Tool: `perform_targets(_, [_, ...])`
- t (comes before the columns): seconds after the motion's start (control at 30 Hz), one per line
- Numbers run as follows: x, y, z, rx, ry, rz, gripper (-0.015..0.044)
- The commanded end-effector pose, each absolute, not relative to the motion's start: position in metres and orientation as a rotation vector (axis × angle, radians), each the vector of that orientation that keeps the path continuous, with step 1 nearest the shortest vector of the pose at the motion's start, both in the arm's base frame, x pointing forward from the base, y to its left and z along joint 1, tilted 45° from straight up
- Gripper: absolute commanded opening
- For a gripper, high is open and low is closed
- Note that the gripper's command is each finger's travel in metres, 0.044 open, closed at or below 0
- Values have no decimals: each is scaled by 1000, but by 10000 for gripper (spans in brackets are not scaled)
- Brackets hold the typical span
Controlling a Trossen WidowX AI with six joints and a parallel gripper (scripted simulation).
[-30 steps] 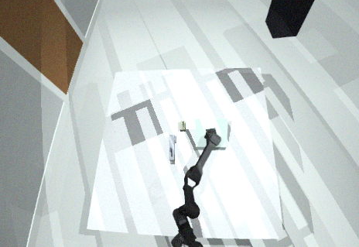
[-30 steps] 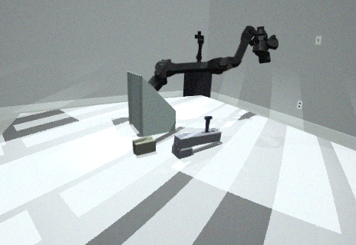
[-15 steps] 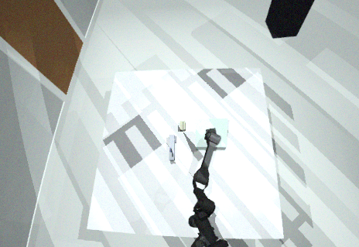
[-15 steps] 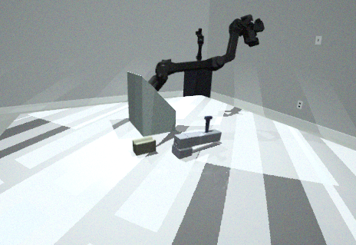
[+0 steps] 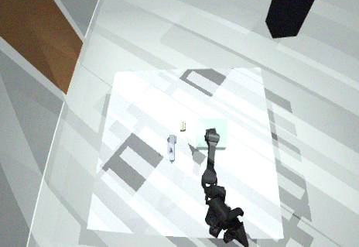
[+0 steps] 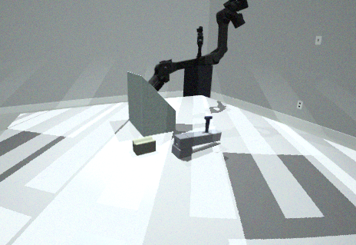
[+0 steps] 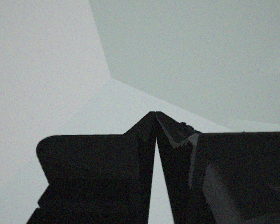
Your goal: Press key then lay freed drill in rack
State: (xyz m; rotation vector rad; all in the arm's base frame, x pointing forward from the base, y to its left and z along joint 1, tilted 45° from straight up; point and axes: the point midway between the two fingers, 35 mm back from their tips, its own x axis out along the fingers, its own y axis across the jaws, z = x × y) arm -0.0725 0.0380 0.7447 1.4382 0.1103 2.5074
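Touching fingertips: wrist view only.

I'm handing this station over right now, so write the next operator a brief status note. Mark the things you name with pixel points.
Gripper (image 5: 245, 243) (image 6: 244, 2) (image 7: 155, 117): shut, nothing between the fingers; raised high, well away from the fixture.
Key (image 5: 171, 151) (image 6: 208, 118): standing up from the top of the grey fixture (image 5: 172, 142) (image 6: 184, 140).
Drill: apparently the pale rod (image 6: 206, 146) along the fixture's side.
Rack: likely the small grooved block (image 5: 182, 125) (image 6: 144, 147) beside the fixture; nothing lies in it.
Done: no step looks completed.
Left: press the key, pull the drill out, lay it in the rack.
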Motion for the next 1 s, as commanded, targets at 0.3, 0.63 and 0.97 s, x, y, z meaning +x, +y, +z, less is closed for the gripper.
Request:
perform_targets(0.3, [-78, -123, 728, 1770, -53, 2920, 0])
perform_targets(0.63, [-29, -239, 683, 2074, -165, 3234, 0])
perform_targets(0.97, [48, -313, 624, 2382, -276, 3501, 0])
